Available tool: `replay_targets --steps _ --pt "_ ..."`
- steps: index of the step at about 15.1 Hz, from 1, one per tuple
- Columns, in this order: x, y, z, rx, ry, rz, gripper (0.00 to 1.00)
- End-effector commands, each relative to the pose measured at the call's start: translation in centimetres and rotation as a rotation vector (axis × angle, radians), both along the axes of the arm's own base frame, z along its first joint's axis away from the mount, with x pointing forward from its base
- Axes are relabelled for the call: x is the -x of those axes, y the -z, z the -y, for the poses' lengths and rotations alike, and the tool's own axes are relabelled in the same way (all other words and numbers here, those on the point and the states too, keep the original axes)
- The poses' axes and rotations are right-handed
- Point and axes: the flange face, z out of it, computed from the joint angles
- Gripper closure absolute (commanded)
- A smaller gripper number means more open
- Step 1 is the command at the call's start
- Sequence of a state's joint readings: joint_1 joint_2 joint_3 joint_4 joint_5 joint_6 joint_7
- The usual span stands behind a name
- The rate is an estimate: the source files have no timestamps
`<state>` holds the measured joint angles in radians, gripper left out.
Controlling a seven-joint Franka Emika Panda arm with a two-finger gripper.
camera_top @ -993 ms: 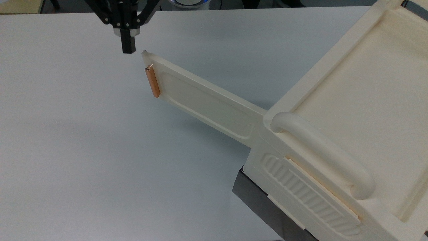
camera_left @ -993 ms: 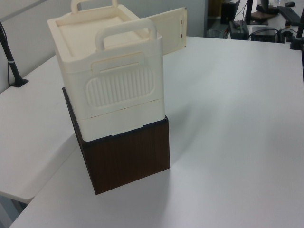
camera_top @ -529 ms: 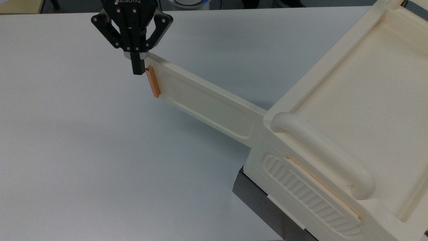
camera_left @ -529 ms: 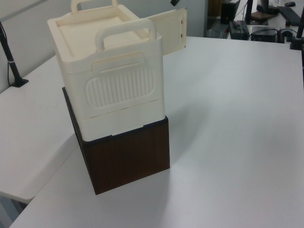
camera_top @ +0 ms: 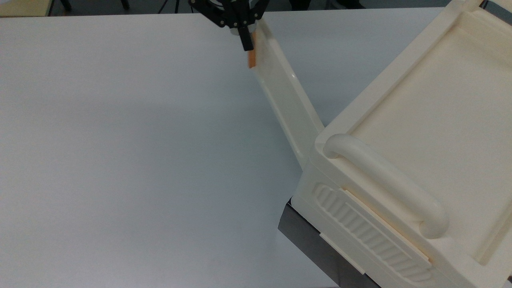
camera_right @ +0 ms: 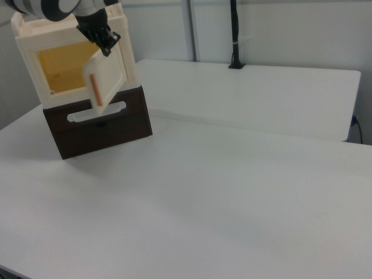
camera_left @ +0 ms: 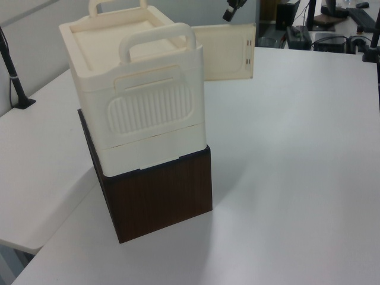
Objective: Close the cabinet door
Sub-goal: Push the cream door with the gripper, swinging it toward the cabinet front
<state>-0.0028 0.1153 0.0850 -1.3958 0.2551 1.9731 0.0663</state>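
Fingers of the gripper (camera_top: 248, 43) press together, narrow, against the cabinet door (camera_top: 286, 98) beside its copper handle (camera_top: 252, 60); the door stands partly open from the cabinet (camera_top: 420, 168).

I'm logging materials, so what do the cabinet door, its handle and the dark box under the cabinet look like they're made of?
Door: likely moulded plastic, cream, smooth with a slight sheen and rounded edges. Handle: thin copper-orange bar, maybe metal or coloured plastic; can't tell. Box: dark brown with faint grain, probably wood or wood-look laminate, matte.
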Motion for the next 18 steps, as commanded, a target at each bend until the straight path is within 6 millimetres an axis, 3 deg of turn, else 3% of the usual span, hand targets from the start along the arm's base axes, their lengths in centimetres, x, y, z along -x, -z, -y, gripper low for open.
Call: replay_targets --steps 1,5,8,11,13,18 --pt "0.5 0.3 -1.6 -0.026 -0.058 -0.013 1.00" --pt "1.1 0.6 -5.9 -0.027 -0.143 -0.014 1.00" --pt "1.6 0.8 -10.3 -0.037 -0.211 0.005 1.00" --pt "0.7 2.2 -14.0 -0.057 -0.242 0.054 1.00" --pt "0.1 2.6 -15.1 -0.070 -0.240 0.094 1.00" --pt "-0.5 2.2 -14.8 -0.085 -0.211 0.164 1.00"
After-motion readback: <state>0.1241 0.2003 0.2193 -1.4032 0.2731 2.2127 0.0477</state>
